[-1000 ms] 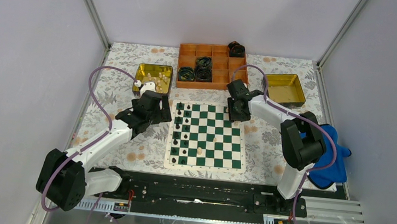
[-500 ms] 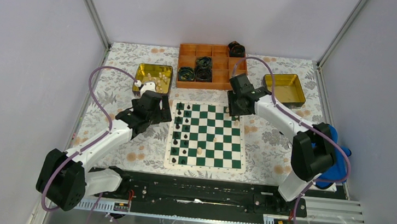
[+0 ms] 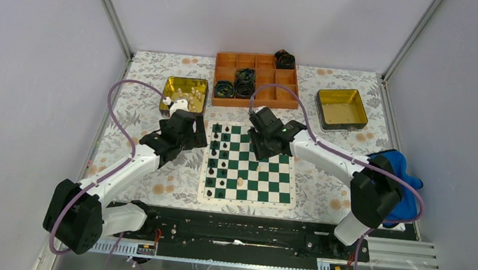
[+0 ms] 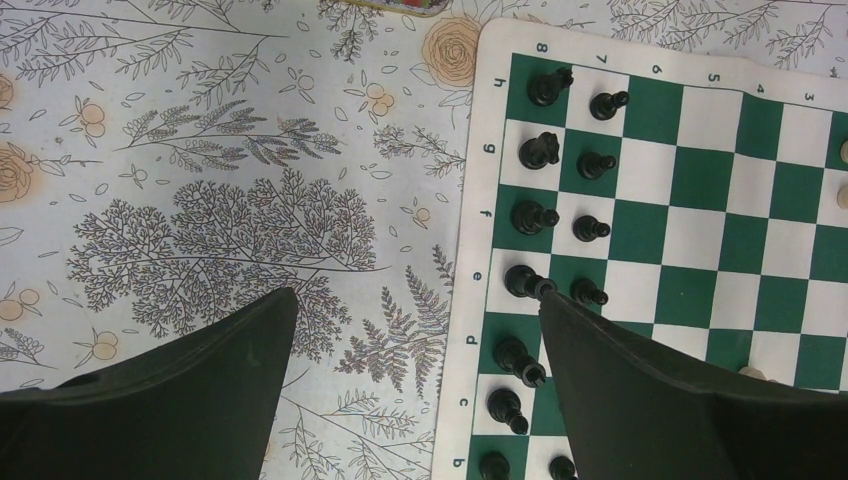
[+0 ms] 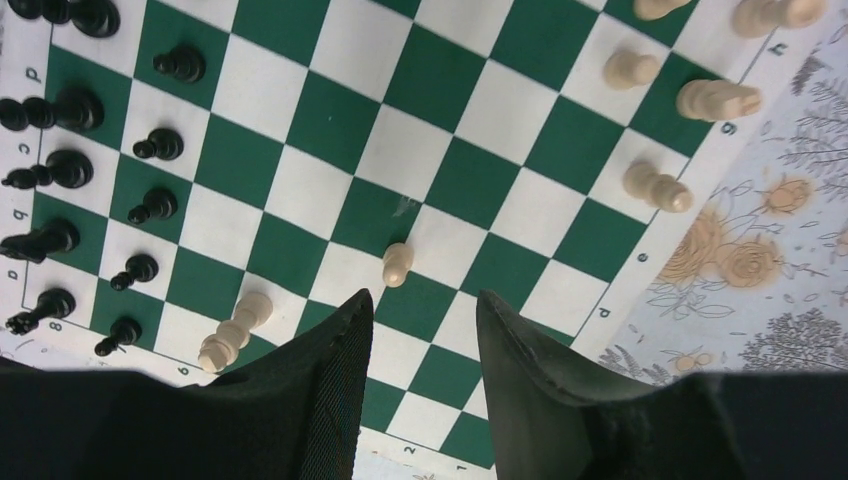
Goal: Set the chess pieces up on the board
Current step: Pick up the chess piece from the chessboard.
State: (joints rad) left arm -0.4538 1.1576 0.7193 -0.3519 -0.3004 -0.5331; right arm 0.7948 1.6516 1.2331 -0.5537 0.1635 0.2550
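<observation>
Board (image 4: 474, 240) border, letters b–h, digits 3–8

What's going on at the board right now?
Chess setup is partway done. The black pieces stand in two rows along one edge of the board; only a few cream pieces are at the opposite edge. The right gripper hovers open and empty above the board near a lone cream pawn. The left gripper hangs open over the board's edge, holding nothing.

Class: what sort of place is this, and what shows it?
Likely a robot test cell: plain walls enclose the table; left arm and right arm bolted to a rail; a chessboard.
</observation>
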